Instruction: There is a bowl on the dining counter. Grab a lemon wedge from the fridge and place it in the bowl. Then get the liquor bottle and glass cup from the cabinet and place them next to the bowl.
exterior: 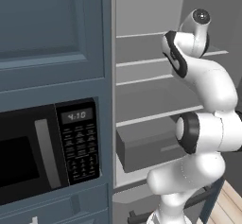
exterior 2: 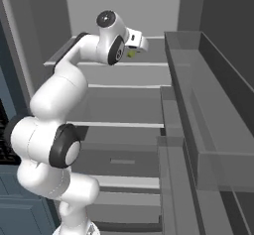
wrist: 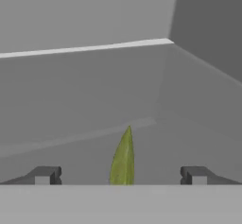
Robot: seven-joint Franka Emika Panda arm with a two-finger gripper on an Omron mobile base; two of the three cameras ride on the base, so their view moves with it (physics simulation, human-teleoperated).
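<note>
Inside the open fridge (exterior 2: 119, 11), near a shelf's back corner, the gripper (wrist: 120, 176) spreads its fingers either side of the lemon wedge (wrist: 123, 159), likely light, soft and slippery; pinch its flat sides.

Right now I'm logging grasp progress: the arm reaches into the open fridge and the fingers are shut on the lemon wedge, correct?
Not shut. The hand view shows the fingers wide apart, the lemon wedge lying between them untouched. The arm does reach into the open fridge.
</note>
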